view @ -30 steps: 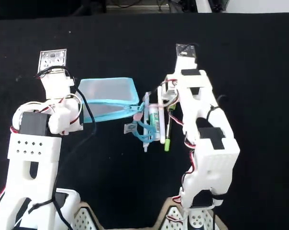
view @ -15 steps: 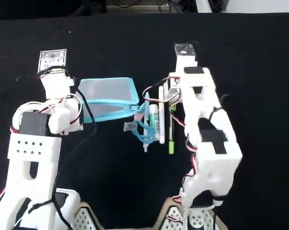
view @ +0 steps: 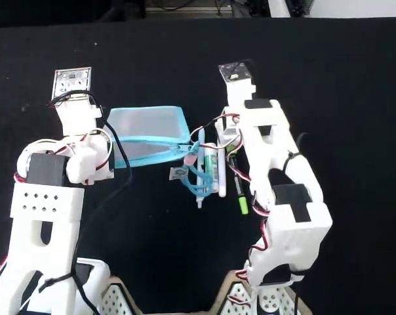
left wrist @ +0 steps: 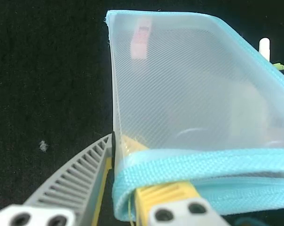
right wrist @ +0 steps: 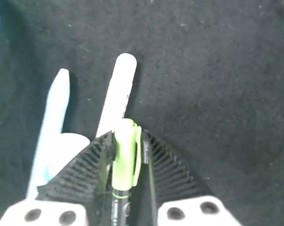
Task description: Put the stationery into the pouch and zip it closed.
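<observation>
"What does your right gripper have?"

"My fingers are closed down narrow on the green-capped pen. Its cap pokes out past my fingertips. From above, the pen sits just beside the other stationery, on the side away from the pouch. I can't tell whether it is clear of the black table."

"And the rest of the stationery?"

"A white pen and a light blue pen lie side by side on the cloth, right by the pouch's mouth."

"Your left gripper?"

"It is pinched almost shut on the pouch's teal zipper edge, at the end far from the pens. The mesh pouch stretches away from it, held up off the table at that end, between my two arms."
</observation>
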